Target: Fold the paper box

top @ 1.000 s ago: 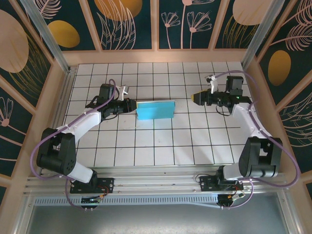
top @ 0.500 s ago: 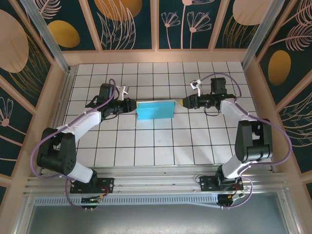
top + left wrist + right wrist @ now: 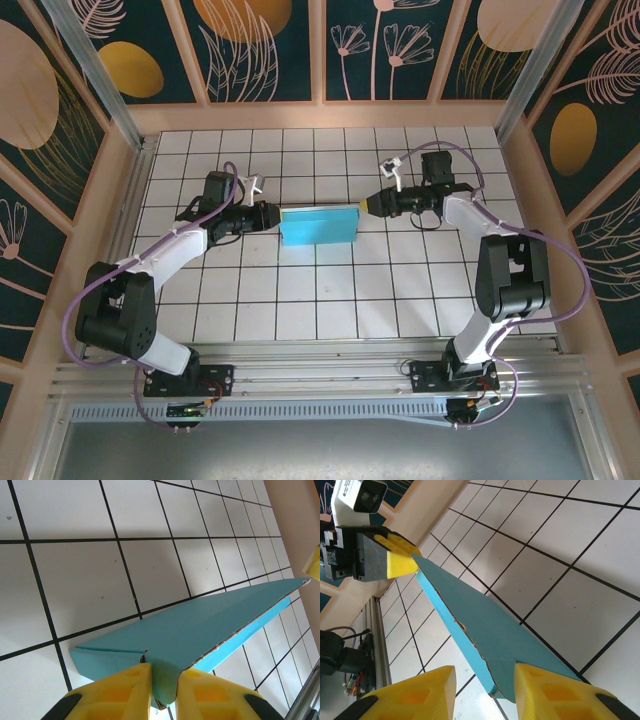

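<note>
A white tiled table (image 3: 300, 300), ruled in black lines and enclosed by dark wall panels (image 3: 255, 60) painted with leaves and flowers, is seen from above. The paper box (image 3: 320, 226), folded flat with its turquoise side showing, is held up above the middle of the table, between the two arms. Its left end is clamped by the left gripper (image 3: 274, 215), whose yellow fingers (image 3: 122, 687) are pressed tight on the card. The opposite end is straddled by the right gripper (image 3: 365, 205), its jaws set partly apart: one finger is placed close against the card, while a gap is left at the other.
</note>
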You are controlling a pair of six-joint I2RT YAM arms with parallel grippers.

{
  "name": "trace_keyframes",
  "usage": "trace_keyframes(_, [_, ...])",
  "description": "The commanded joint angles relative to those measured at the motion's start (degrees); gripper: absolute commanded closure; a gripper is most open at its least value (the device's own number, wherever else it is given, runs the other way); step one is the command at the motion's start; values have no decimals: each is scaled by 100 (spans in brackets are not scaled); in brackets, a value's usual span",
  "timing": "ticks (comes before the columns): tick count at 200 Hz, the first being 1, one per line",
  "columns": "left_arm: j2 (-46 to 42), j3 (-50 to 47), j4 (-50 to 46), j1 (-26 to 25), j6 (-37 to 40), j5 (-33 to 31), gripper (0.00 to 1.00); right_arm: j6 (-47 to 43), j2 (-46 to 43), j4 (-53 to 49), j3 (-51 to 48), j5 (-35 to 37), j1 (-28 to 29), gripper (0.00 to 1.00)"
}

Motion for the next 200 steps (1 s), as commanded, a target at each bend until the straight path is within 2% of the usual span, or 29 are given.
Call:
trace_keyframes(1, [109,48,-283,-35,47,86,81,-150,98,-152,144,21,47,65])
trace_keyframes(57, [107,34,-281,-39,43,97,81,-172,255,-187,133,92,75,70])
trace_keyframes(109, [133,50,-257,-37,17,117,81,-149,273,-163,166,95,108,83])
trace_keyframes(200, [161,15,-221,-40,5,160,81,141,264,-137,190,218,273,94])
